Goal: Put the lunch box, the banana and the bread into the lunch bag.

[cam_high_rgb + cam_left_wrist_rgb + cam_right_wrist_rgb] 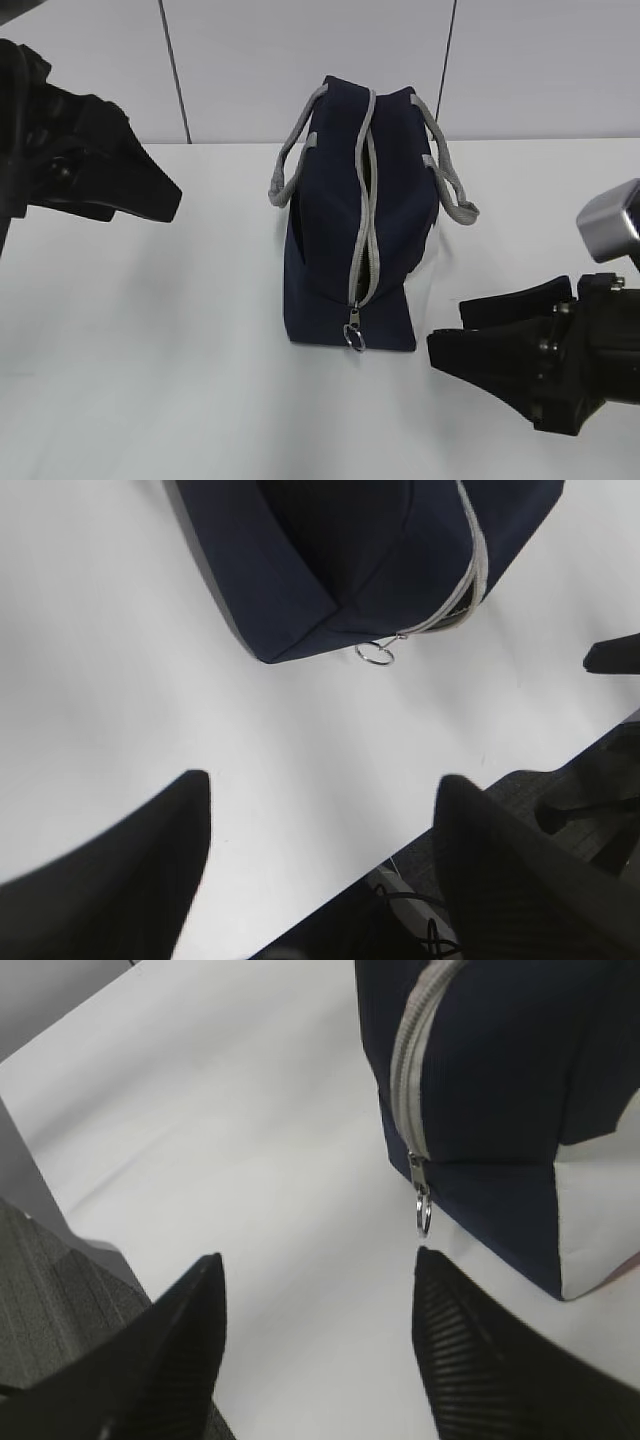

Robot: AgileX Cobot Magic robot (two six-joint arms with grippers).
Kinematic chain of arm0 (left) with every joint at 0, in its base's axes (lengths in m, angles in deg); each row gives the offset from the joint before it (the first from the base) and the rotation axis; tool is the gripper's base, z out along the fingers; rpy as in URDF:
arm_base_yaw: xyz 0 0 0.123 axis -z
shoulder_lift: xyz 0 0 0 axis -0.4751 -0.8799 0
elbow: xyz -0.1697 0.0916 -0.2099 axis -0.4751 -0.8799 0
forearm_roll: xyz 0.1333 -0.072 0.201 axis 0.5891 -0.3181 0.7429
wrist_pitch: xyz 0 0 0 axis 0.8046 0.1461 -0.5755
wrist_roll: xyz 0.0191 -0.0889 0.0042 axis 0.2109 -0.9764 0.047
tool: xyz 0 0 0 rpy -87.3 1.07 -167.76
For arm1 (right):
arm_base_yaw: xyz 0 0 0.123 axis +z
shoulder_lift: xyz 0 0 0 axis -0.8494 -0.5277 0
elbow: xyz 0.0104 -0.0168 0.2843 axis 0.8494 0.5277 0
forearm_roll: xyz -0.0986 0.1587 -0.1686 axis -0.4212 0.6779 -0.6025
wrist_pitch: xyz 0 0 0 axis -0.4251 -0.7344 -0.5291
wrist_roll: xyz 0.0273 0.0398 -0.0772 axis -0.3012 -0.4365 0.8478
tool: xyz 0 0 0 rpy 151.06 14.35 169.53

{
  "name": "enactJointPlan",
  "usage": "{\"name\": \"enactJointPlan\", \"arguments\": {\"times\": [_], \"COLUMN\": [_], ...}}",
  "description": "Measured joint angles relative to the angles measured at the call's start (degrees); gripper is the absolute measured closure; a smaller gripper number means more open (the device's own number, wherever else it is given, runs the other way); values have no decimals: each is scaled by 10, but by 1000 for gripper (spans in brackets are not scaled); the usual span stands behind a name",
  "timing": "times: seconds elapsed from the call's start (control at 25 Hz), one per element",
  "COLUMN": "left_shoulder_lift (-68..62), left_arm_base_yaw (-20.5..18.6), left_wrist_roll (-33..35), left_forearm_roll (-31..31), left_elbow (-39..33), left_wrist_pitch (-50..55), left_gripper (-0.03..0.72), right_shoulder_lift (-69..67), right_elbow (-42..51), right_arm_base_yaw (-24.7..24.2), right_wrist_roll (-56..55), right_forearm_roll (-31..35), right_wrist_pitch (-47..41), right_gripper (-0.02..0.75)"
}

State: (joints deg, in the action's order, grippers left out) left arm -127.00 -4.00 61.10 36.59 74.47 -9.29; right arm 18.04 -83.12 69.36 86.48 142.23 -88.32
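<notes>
The navy lunch bag stands in the middle of the white table, its grey handles hanging to the sides. Its grey zipper runs over the top, with a narrow dark gap between the tapes, and the ring pull hangs at the near bottom end. My left gripper is open and empty, raised to the left of the bag. My right gripper is open and empty, low at the bag's near right. The bag and ring lie beyond my left gripper. In the right wrist view the ring hangs just above one fingertip of my right gripper. Lunch box, banana and bread are out of view.
The white table ends at a pale wall behind. Its near edge shows in the left wrist view, with dark floor and cables below. The bag's white side panel faces the right arm.
</notes>
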Motion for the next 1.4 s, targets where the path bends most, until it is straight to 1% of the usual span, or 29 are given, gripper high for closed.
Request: {"name": "enactJointPlan", "arguments": {"times": [0.12, 0.24, 0.36, 0.48, 0.68, 0.88, 1.08, 1.4], "left_shoulder_lift": [0, 0, 0, 0, 0, 0, 0, 0], "left_arm_base_yaw": [0, 0, 0, 0, 0, 0, 0, 0], "left_wrist_roll": [5, 6, 7, 7, 8, 8, 8, 8], "left_forearm_roll": [-2, -3, -4, -6, -6, -6, -6, -6], "left_elbow": [0, 0, 0, 0, 0, 0, 0, 0], "left_wrist_pitch": [-1, -2, -3, -5, -7, -8, -7, -5], "left_gripper": [223, 228, 230, 230, 236, 246, 249, 262], "right_shoulder_lift": [-11, -16, -18, -25, -105, -210, -289, -356], "right_elbow": [0, 0, 0, 0, -4, -33, -79, -131], "right_arm_base_yaw": [0, 0, 0, 0, 0, 0, 0, 0], "right_wrist_roll": [4, 4, 6, 40, 105, 160, 176, 181], "right_forearm_roll": [17, 20, 21, 22, 24, 25, 28, 29], "right_wrist_pitch": [-6, -26, -28, -22, -22, -70, -85, -88], "right_gripper": [283, 283, 283, 283, 283, 283, 283, 283]}}
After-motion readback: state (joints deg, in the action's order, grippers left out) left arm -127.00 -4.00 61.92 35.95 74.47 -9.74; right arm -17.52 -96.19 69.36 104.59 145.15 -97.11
